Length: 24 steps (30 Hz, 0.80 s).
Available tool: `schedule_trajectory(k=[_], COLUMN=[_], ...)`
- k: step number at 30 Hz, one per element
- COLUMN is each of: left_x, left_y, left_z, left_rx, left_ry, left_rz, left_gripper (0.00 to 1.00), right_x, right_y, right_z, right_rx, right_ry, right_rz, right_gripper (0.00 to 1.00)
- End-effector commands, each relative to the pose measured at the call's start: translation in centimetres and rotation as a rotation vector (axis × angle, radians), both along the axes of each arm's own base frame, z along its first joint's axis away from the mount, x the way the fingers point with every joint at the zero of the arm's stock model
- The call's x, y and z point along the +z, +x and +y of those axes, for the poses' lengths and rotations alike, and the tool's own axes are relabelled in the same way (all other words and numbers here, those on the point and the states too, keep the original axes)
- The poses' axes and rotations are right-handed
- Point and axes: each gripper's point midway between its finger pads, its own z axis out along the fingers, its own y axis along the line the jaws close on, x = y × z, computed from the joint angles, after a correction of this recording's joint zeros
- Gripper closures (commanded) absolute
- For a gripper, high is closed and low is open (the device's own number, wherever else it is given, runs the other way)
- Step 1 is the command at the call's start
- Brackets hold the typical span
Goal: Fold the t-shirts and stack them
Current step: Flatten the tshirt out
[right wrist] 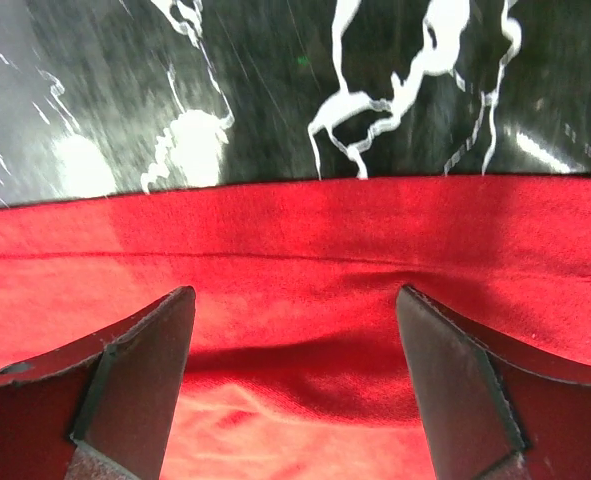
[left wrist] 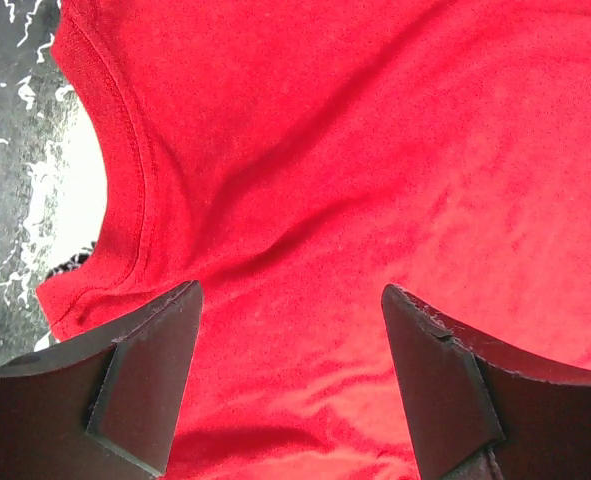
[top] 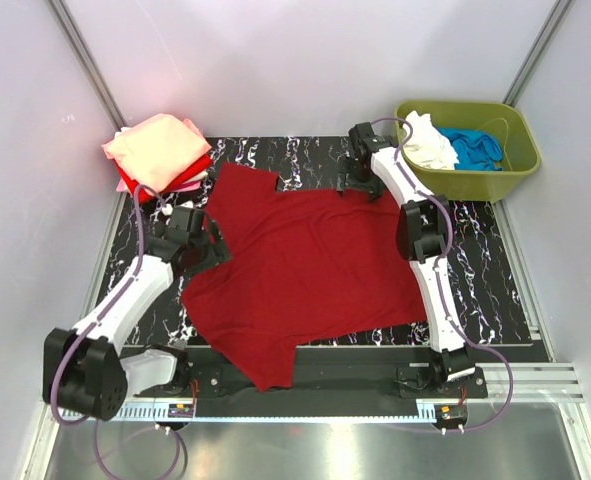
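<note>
**TEE STN: DARK RED TEE LAID OUT, BOTH TOOLS SPREAD**

**Top view.**
- Dark red tee [top: 315, 270] lies spread on the marbled black worktop [top: 485, 290], a few wrinkles, btwn the two tools.
- Left tool [top: 213, 243] sits at the tee's left edge. Right tool [top: 360, 185] sits at its far edge.
- Beyond the left tool, far-left corner: folded stack, salmon-pink tee [top: 155, 148] on top of a bright red tee [top: 193, 183].
- To the right of the right tool: olive tub [top: 475, 185] w/ white tee [top: 430, 140] and blue tee [top: 475, 148] inside.

**Left wrist.**
- Left tool [left wrist: 290, 297] has fingers spread wide, nothing pinched.
- Dark red tee [left wrist: 375, 150] fills the area under and ahead of the tips.
- Curved seamed edge [left wrist: 125, 150] ahead-left of the tool, worktop [left wrist: 5, 100] past it.
- Contact w/ cloth: cannot tell.

**Right wrist.**
- Right tool [right wrist: 295, 295] has fingers spread wide, nothing pinched.
- Dark red tee [right wrist: 295, 330] lies beneath the tips, w/ a shallow fold btwn them.
- Straight stitched edge [right wrist: 295, 225] just ahead of the tool, bare worktop [right wrist: 275, 90] beyond.
</note>
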Motion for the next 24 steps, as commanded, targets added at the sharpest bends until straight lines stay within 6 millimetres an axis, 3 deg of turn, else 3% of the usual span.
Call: schedule_trajectory(k=[1, 4, 5, 10, 13, 16, 19, 20, 22, 23, 24], left_x=[2.1, 3.2, 3.4, 4.6, 4.7, 4.4, 4.4, 4.4, 4.4, 4.6, 4.8], left_y=[-0.4, -0.9, -1.1, -1.8, -1.9, -2.2, -3.2, -3.7, -5.1, -5.9, -6.9], left_z=[-0.4, -0.5, -0.5, -0.4, -0.1, 0.0, 0.2, -0.1, -0.2, -1.1, -1.1], left_rx=[-0.047, -0.075, -0.079, -0.098, -0.097, -0.092, -0.071, -0.081, -0.090, -0.114, -0.120], left_ry=[-0.021, -0.029, -0.029, -0.031, -0.018, -0.016, -0.012, -0.015, -0.004, -0.008, -0.005], left_rz=[-0.062, -0.095, -0.098, -0.142, -0.151, -0.131, -0.107, -0.095, -0.060, -0.053, -0.043], left_gripper=[0.21, 0.21, 0.21, 0.20, 0.20, 0.21, 0.23, 0.23, 0.23, 0.23, 0.22], right_x=[-2.6, -4.3, -3.5, -3.8, -2.1, 1.2, 6.1, 9.7, 12.1, 15.7, 16.1], right_y=[0.7, 2.3, 3.0, 6.0, 8.1, 9.8, 10.3, 10.2, 9.5, 9.0, 8.4], right_z=[1.1, 1.7, 1.9, 2.4, 2.7, 2.3, 2.8, 3.1, 3.5, 3.6, 3.4], right_rx=[0.010, 0.008, 0.008, -0.023, -0.036, -0.056, -0.041, -0.032, -0.012, -0.007, -0.006], right_ry=[0.039, 0.055, 0.063, 0.110, 0.125, 0.108, 0.154, 0.182, 0.215, 0.233, 0.230], right_rz=[0.023, -0.005, -0.038, -0.142, -0.236, -0.341, -0.418, -0.467, -0.489, -0.537, -0.532], right_gripper=[0.12, 0.11, 0.11, 0.08, 0.04, 0.01, 0.00, 0.00, 0.00, 0.00, 0.00])
